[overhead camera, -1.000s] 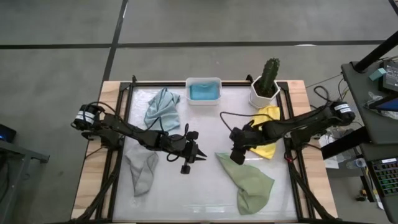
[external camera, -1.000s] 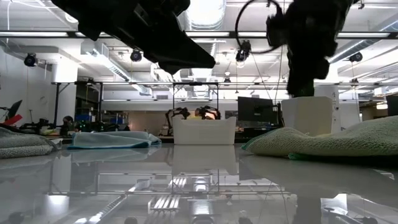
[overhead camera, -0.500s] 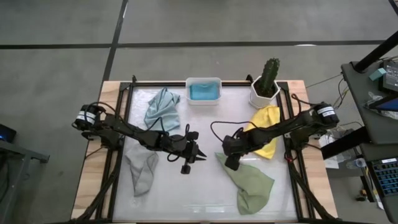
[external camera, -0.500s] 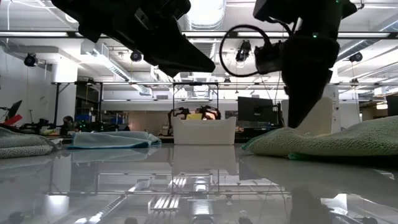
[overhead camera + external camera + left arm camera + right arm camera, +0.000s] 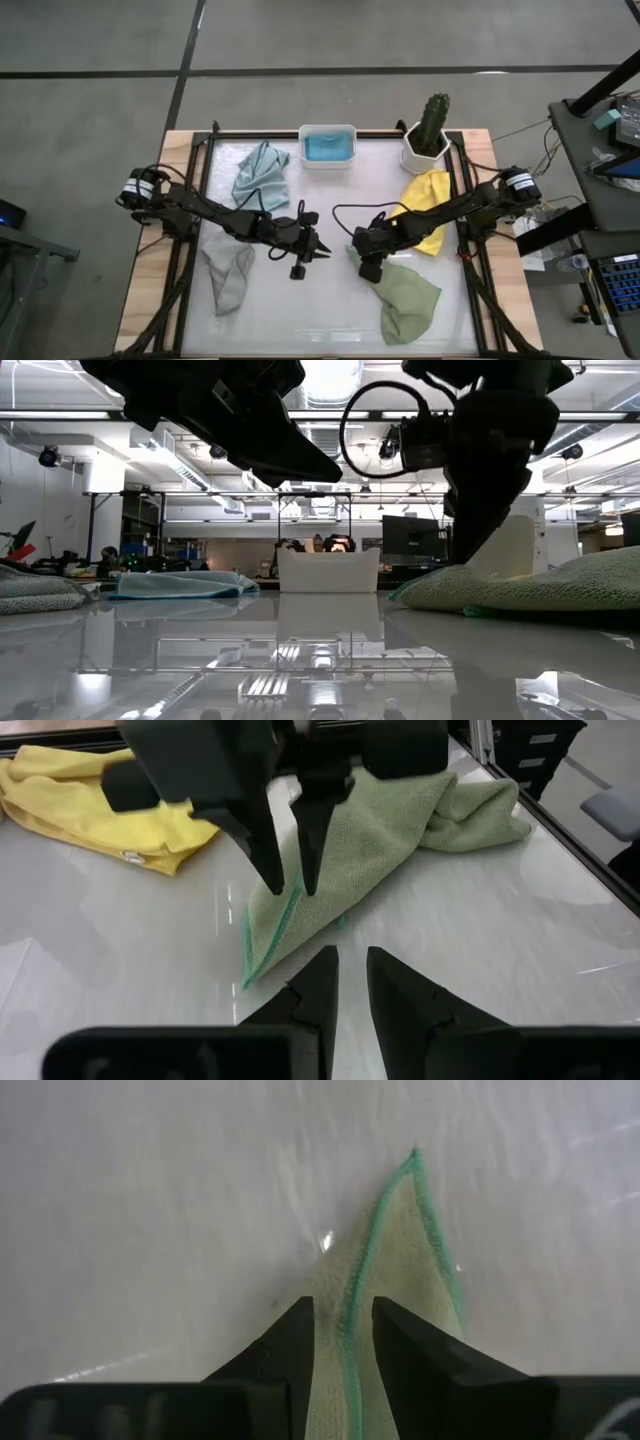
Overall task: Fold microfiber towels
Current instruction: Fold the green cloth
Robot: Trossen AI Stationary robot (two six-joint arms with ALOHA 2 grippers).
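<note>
— Green towel (image 5: 405, 298) lies right of the left gripper (image 5: 318, 250), whose fingers sit nearly shut, empty. Why?

— It waits. The right gripper (image 5: 287, 885), fingers slightly apart, straddles the towel's corner, probably to pinch it.

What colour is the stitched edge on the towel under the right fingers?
Teal-green stitching on the sage green towel, a shade brighter than the cloth. Clearest in the right wrist view.
</note>
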